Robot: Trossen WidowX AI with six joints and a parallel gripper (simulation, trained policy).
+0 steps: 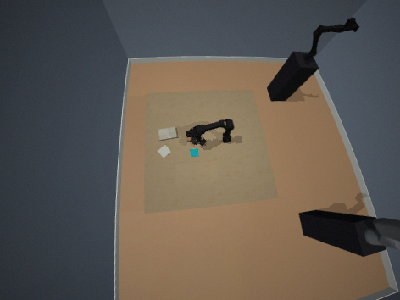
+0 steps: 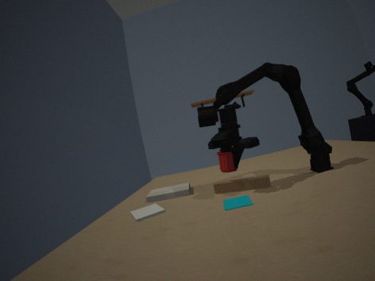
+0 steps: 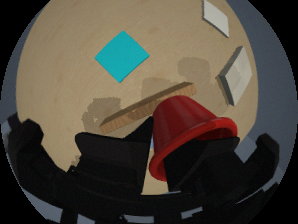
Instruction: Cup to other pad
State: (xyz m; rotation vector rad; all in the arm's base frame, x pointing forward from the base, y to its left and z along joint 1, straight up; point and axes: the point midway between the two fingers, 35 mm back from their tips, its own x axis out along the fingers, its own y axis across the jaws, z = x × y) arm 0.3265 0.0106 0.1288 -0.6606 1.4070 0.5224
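Red cup hangs in the claw, above the tabletop

Nearest in the exterior view, a thin white tile point(image 1: 163, 151) point(image 2: 148, 212) point(image 3: 216, 19) and a cyan pad point(image 1: 194, 152) point(image 2: 237, 202) point(image 3: 122, 56) lie flat, well apart. Behind the tile sits a pale grey block point(image 1: 168, 133) point(image 2: 168, 192) point(image 3: 237, 77); behind the pad stands a low wooden bar point(image 2: 242, 184) point(image 3: 150, 107). Farther back, the gripper point(image 1: 196, 140) point(image 2: 234, 162) point(image 3: 155, 120) pinches the wall of the red cup point(image 1: 191, 138) point(image 2: 226, 162) point(image 3: 182, 120), one finger inside its mouth, clear of both cyan pad and bar. Any marbles inside are out of sight. The black arm point(image 1: 216, 125) point(image 2: 295, 85) arches behind; farther off, another arm point(image 1: 315, 38) point(image 2: 359, 93) stands on a dark pedestal point(image 1: 292, 76) point(image 2: 362, 128).
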